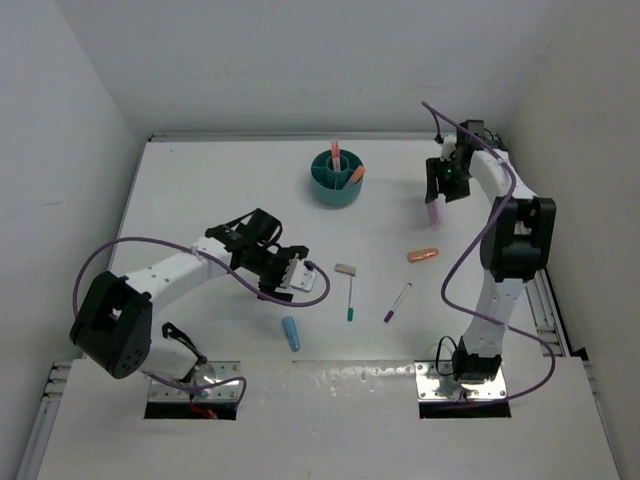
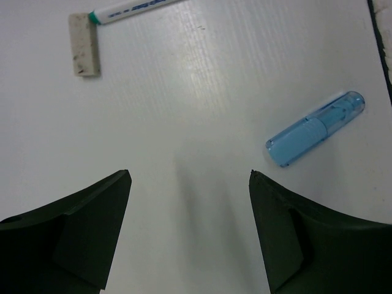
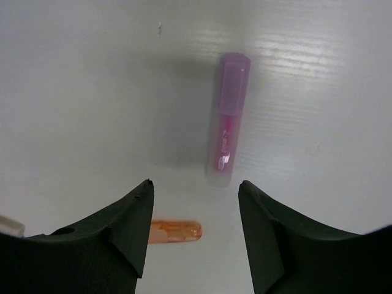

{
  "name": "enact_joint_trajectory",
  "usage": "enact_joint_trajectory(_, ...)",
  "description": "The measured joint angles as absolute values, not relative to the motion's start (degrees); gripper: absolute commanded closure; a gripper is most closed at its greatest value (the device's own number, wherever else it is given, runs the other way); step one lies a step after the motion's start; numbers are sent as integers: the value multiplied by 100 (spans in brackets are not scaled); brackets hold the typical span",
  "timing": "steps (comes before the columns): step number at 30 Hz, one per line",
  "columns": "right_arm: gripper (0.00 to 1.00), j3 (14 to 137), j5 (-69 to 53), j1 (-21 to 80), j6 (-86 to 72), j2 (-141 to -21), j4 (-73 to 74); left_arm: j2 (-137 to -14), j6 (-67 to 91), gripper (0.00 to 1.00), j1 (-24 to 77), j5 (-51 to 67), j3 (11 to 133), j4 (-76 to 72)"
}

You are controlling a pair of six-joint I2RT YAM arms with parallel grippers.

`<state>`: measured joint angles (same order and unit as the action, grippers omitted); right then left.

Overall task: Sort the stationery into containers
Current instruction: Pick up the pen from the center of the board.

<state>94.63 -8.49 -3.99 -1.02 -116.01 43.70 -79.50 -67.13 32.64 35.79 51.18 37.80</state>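
Far right on the table [image 1: 200,190], holds the right gripper [image 3: 195,190] spread and empty just short of the flat-lying lilac cylinder [image 3: 228,125]. Seems the approach step; next needs lowering, closing around it, carrying to the teal cup [image 1: 322,188]. Holds the left gripper [image 2: 190,174] apart too

Lilac cylinder [image 1: 435,213], orange cylinder [image 1: 422,255], blue cylinder [image 1: 291,333], block [image 1: 346,269], two pens [image 1: 351,299] lie outside teal cup [image 1: 322,187].

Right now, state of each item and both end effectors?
teal cup: upright, pink pen and orange cylinder inside
lilac cylinder: lying on table, ungrasped
loose orange cylinder: lying on table
blue cylinder: lying on table
eraser block: lying flat
teal-ended pen: lying on table
purple-ended pen: lying on table
left end effector: open, empty
right end effector: open, empty
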Motion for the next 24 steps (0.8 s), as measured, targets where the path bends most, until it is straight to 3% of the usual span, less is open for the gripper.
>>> enact_joint_trajectory(19, 53, 9601, -504, -357, 497, -12610, 4202, -7948, -5994, 16, 2910, 3577, 5068, 3197)
enact_joint_trajectory(24, 61, 9544, -456, -357, 565, -12680, 4195, -7948, -5902, 16, 2775, 3583, 5068, 3194)
